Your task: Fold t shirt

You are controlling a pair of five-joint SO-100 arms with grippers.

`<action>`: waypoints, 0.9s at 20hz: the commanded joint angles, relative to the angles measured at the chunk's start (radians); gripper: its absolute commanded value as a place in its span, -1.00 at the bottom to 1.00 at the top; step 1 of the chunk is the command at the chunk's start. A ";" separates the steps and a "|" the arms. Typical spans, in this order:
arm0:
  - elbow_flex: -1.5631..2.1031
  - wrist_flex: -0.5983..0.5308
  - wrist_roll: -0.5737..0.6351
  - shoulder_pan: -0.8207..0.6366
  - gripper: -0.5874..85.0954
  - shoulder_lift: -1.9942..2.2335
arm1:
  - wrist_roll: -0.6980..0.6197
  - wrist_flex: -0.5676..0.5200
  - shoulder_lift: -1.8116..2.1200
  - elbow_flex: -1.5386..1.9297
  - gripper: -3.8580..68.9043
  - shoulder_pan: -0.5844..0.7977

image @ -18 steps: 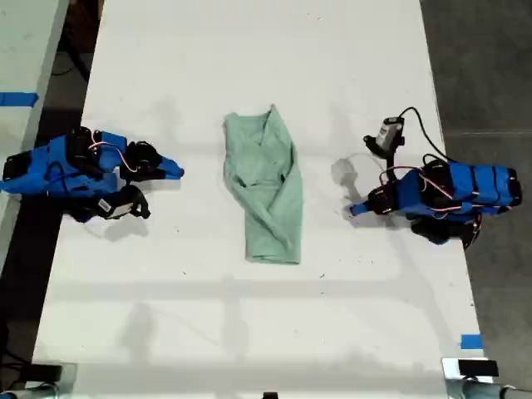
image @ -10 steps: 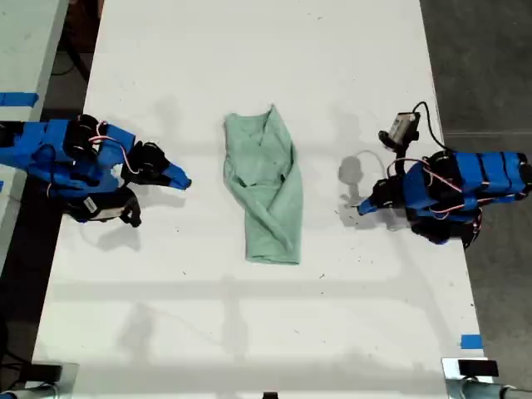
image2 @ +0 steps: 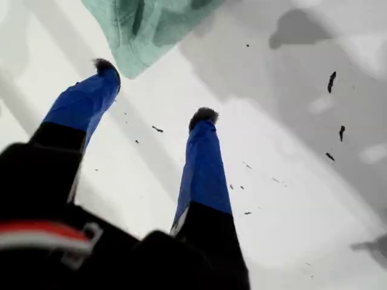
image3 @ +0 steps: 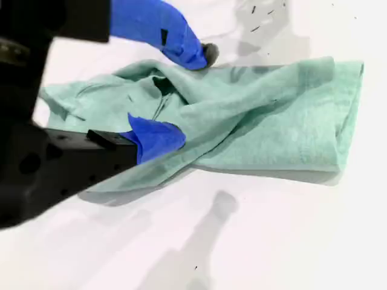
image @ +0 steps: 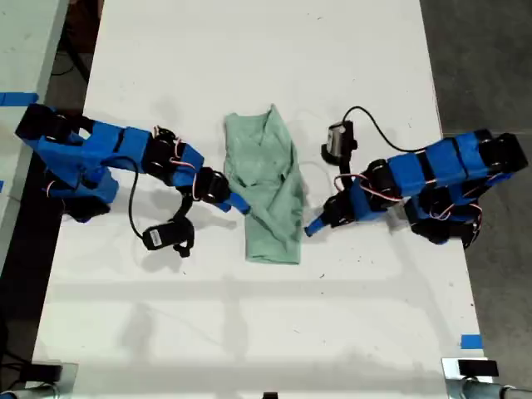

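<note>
The pale mint-green t shirt [image: 266, 191] lies wrinkled and bundled lengthwise in the middle of the white table [image: 249, 332]. My second gripper [image: 237, 202] comes in from the exterior view's left and is open at the shirt's edge. In the second wrist view this gripper [image3: 181, 96] has both blue fingers over the t shirt [image3: 266, 115]. My first gripper [image: 312, 226] reaches in from the exterior view's right and is open, just beside the shirt's lower edge. In the first wrist view its fingers [image2: 154, 90] hold nothing, and one tip is next to a corner of the t shirt [image2: 151, 24].
A small camera module [image: 337, 141] on a black cable sits above the first arm, and another [image: 166, 237] hangs below the second arm. Blue tape [image: 471, 341] marks the table's near corner on the exterior view's right. Dark floor borders both long table edges.
Both arms have stretched inward from the table's sides to the shirt. The second gripper now touches its edge; the first has dropped beside it. The shirt has not moved.
</note>
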 commanded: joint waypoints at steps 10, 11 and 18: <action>-0.459 -0.063 0.008 0.066 -0.55 -0.653 | -0.002 0.006 -0.126 -0.195 -0.21 -0.054; -0.469 -0.063 0.025 0.069 -0.66 -0.658 | -0.003 0.006 -0.132 -0.201 -0.21 -0.054; -0.512 -0.023 0.017 0.072 -0.99 -0.660 | -0.038 -0.060 -0.400 -0.377 -0.25 -0.054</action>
